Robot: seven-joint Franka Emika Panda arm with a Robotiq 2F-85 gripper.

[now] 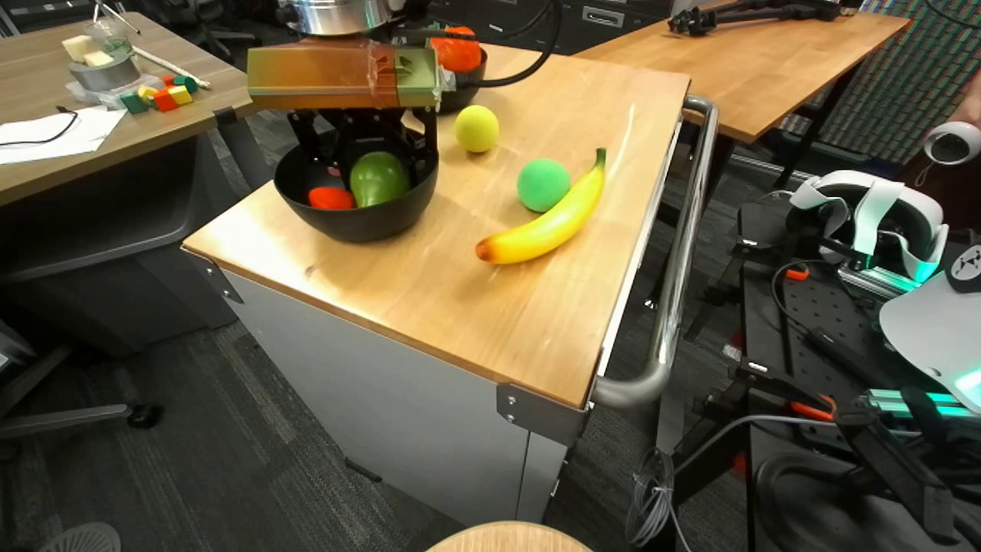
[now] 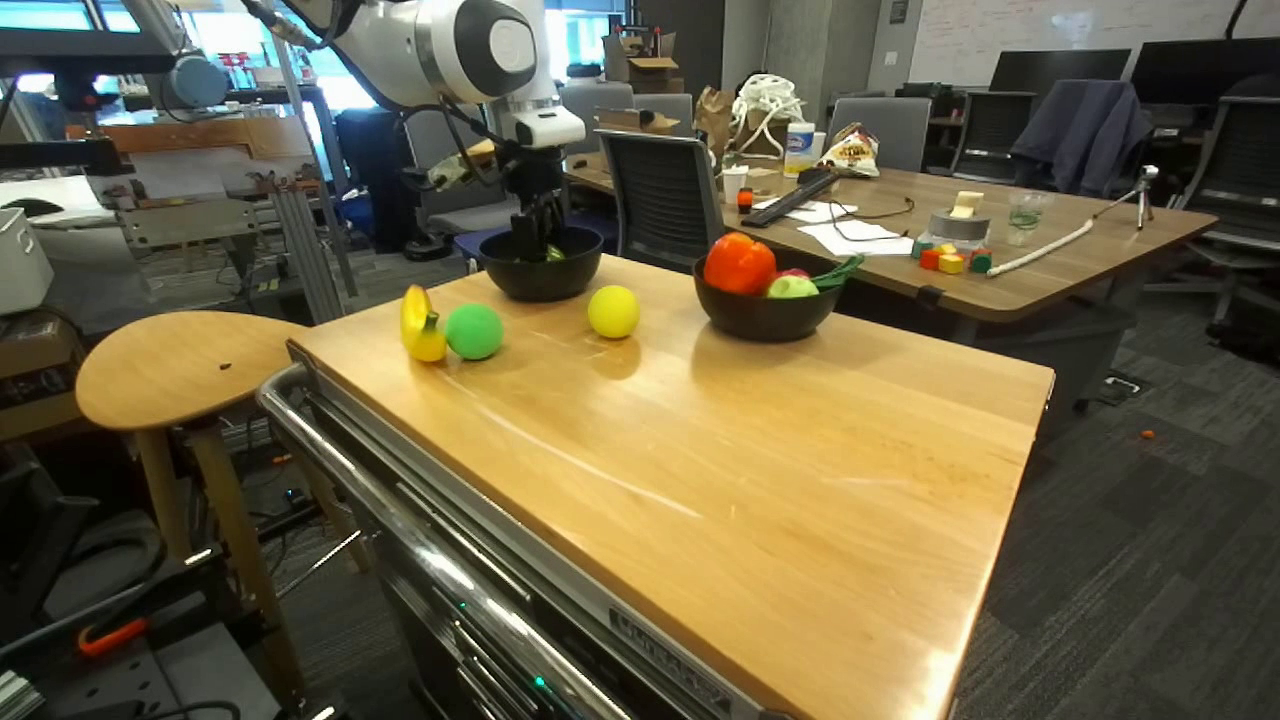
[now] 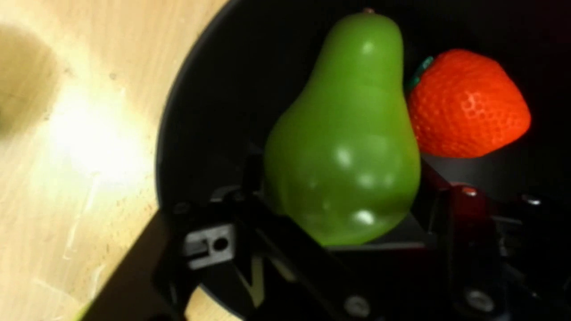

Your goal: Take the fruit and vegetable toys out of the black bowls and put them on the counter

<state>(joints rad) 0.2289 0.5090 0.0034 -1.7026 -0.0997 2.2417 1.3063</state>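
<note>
Carpeted workspace, with a mesh-backed chair [image 2: 665,190], a cluttered wooden desk [image 2: 1130,235] and a whiteboard [image 2: 1060,25] at the far right, surrounds a light wooden counter [image 1: 460,314]. At its left in an exterior view, a black bowl [image 1: 368,228] holds a glossy green toy pear [image 3: 348,133], lying, with a red toy strawberry [image 3: 468,104] on its right in the wrist view, touching or nearly so. The robot's gripper [image 3: 342,180] reaches down into the bowl, its jaws wide, 1 finger at each side of the pear's round base; whether they press on it cannot be told.

Smooth and plastic-looking, the pear is probably light, stiff and hard to damage, but slippery. Its broad part looks the best hold; the tapering neck could slide free.

Farther right lie 3 toys: a yellow banana [image 1: 553,228], a round green toy [image 1: 543,185] touching or just beside it, and a round yellow toy [image 1: 477,129]. Shiny wood may let round pieces roll, so set down gently. The other black bowl [image 2: 765,320] holds an orange-red pepper-like toy [image 2: 740,264] and a pale green toy [image 2: 793,287].
</note>
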